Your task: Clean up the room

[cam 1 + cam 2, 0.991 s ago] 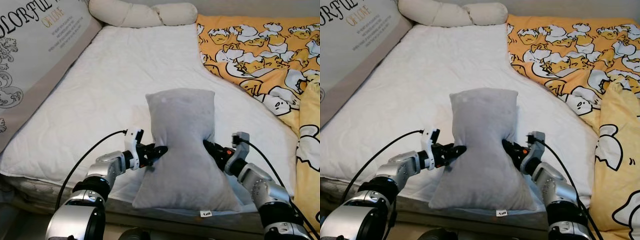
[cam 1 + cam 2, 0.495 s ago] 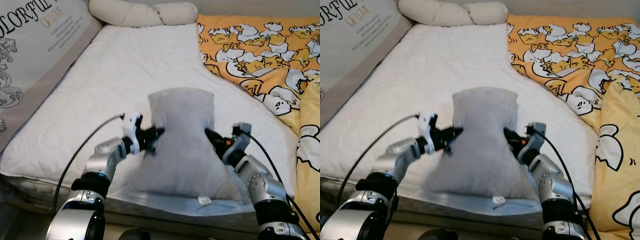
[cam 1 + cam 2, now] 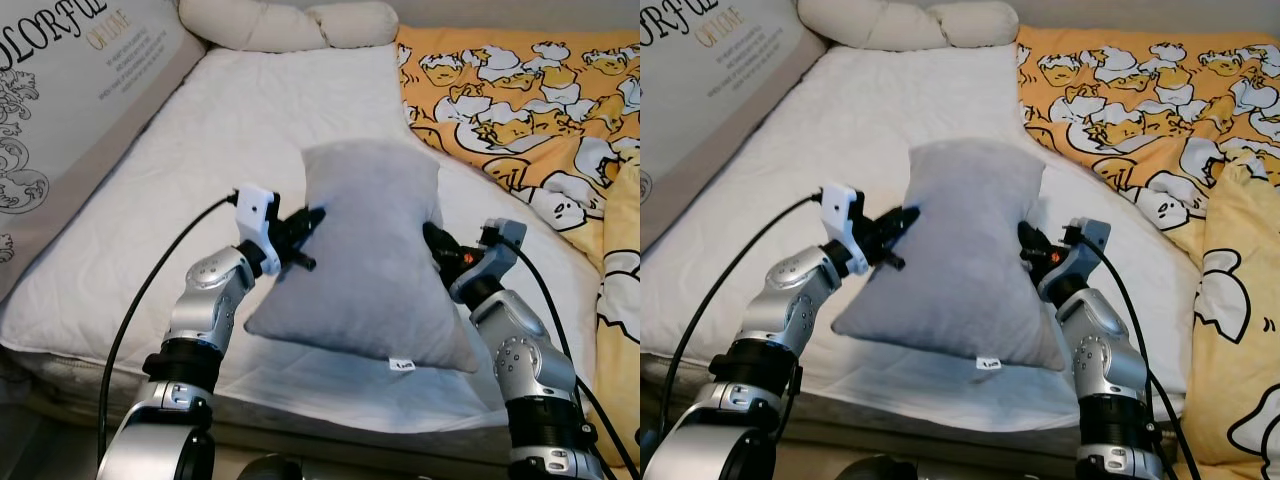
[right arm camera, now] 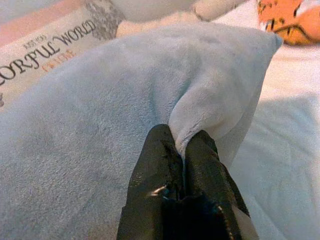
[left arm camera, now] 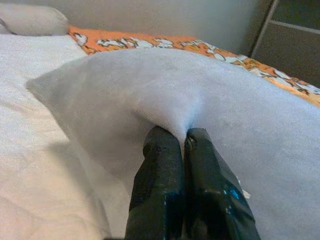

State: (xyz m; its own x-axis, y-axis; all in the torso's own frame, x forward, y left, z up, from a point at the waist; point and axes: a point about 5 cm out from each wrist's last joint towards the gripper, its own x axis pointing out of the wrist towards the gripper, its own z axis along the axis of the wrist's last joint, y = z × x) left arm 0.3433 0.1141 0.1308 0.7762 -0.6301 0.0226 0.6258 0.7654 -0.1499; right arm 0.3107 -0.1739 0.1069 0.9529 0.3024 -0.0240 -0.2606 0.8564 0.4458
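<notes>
Since a second ago the grey pillow (image 3: 365, 250) has been lifted and carried farther over the bed (image 3: 200, 160), tilted sideways. Left hand (image 3: 308, 232) and right hand (image 3: 436, 243) each pinch a fold at opposite side edges, probably so it hangs spread for laying down

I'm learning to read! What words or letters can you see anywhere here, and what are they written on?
"ORFUL" and "OF LOVE": on the big printed cushion along the bed's left side; the first word is cut off by the picture edge.
"ORFUL WORLD": the same cushion, in the right wrist view.
White tag on the grey pillow: its marks are too small to read.
</notes>
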